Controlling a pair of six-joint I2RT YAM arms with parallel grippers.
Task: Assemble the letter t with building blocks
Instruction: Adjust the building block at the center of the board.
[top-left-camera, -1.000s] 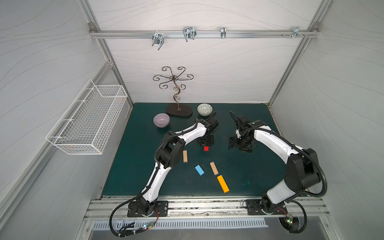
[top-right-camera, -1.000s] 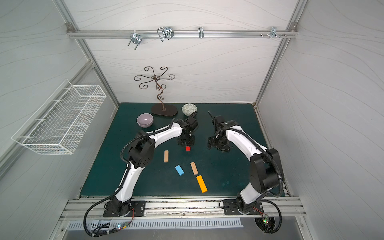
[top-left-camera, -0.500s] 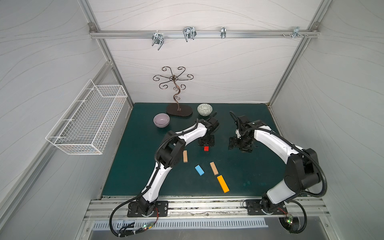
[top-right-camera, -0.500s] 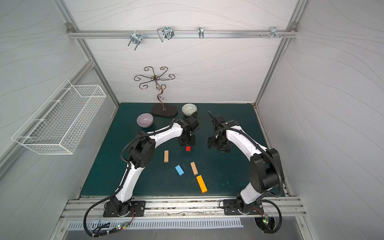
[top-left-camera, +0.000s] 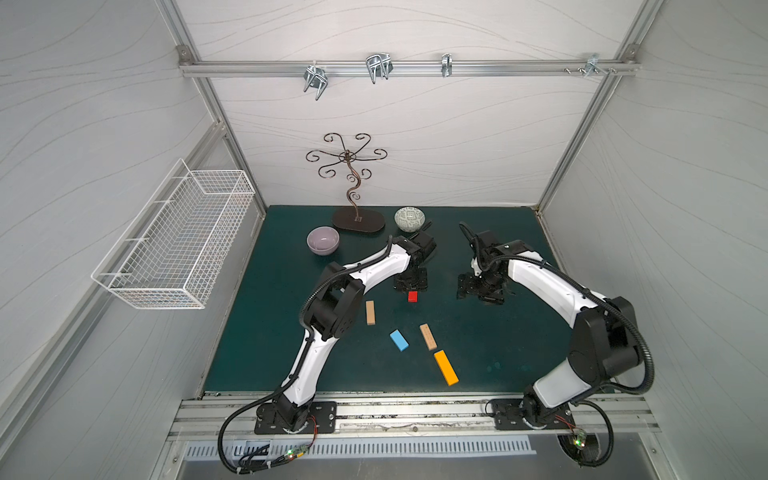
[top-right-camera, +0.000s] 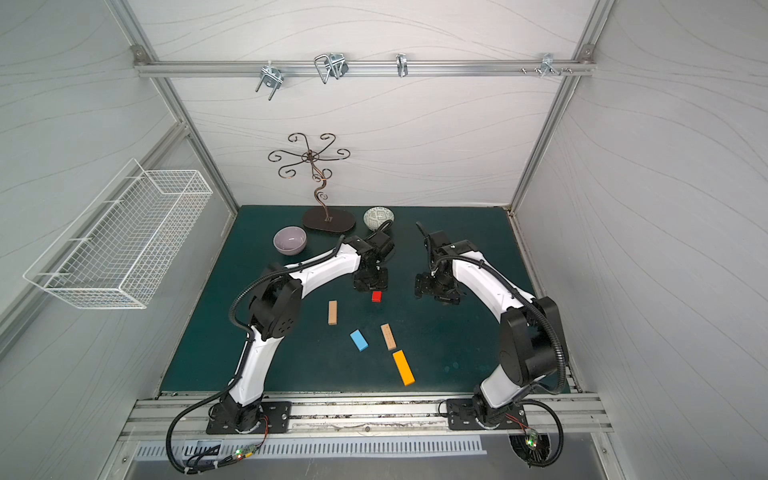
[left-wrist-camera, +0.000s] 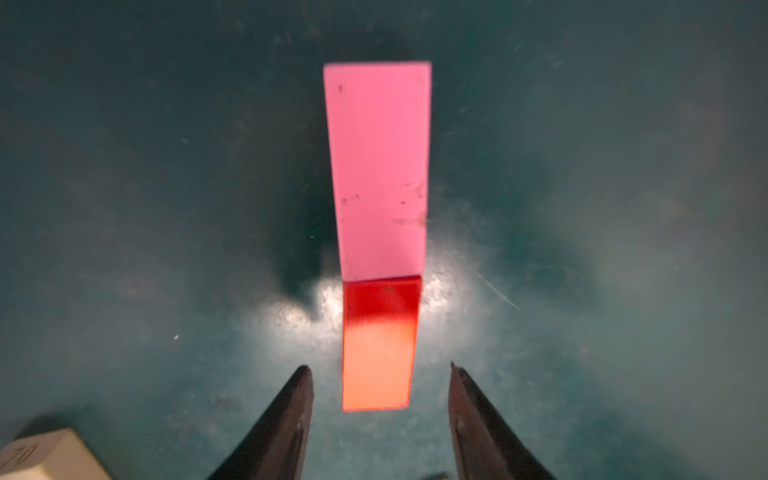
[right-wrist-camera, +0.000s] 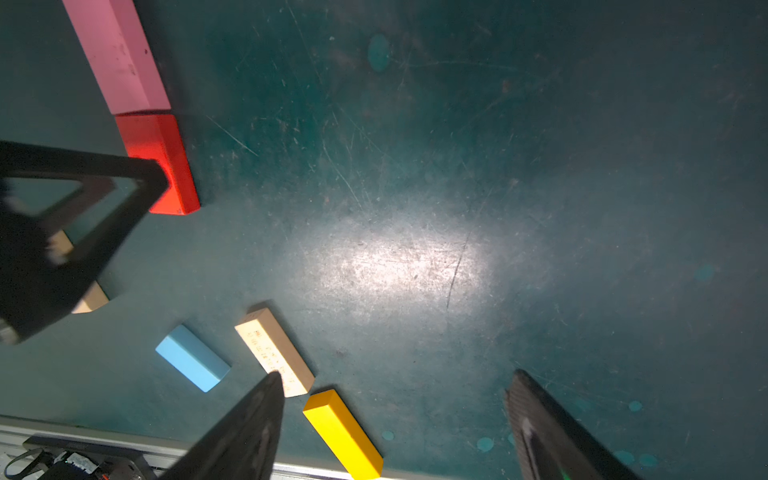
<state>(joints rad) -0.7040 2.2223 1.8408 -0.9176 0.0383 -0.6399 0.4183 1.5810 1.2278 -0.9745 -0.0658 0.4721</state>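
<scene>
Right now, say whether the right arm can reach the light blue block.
Probably yes: the light blue block lies uncovered, clear of the nearby tan block, and the right arm has open, empty jaws.

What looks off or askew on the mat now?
Nothing damaged or spilled. The pink block and red block sit end to end, in line. The light blue block, tan blocks and orange block lie loose at mixed angles, unplaced. The mat is scratched.

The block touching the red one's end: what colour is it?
Pink block, clearest in the left wrist view.
</scene>
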